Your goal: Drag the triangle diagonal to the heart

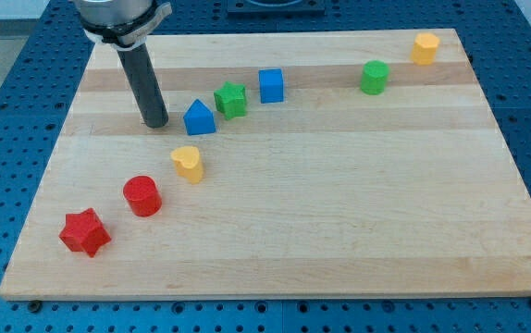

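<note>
A blue triangle block sits left of the board's centre, toward the view's top. A yellow heart block lies just below it, slightly to the left. My tip rests on the board a short gap to the left of the blue triangle, not touching it, and above-left of the heart.
A green star and a blue cube sit up and right of the triangle. A green cylinder-like block and a yellow block are at the top right. A red cylinder and a red star are at the bottom left.
</note>
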{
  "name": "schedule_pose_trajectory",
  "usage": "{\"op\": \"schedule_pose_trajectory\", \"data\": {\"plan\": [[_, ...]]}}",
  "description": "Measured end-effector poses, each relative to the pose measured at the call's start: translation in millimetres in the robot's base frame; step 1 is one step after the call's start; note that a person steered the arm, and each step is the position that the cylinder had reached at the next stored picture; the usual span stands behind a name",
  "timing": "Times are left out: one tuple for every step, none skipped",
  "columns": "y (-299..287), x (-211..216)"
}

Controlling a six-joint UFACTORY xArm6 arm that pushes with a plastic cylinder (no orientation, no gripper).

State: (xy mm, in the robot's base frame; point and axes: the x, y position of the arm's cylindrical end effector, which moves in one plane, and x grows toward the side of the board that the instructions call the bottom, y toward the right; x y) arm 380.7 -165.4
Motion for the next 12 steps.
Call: {"op": "schedule_pose_trajectory", "data": {"plan": [[19.1, 0.0], [44.7, -0.2], [62.4, -10.1], [79.0, -11.8], [90.4, -11.8], [100.1, -14.1], [103.6, -14.2], [103.7, -9.1], [103.7, 1.3], [103.7, 8.4], [103.7, 7.5], [103.7, 5.1]]}}
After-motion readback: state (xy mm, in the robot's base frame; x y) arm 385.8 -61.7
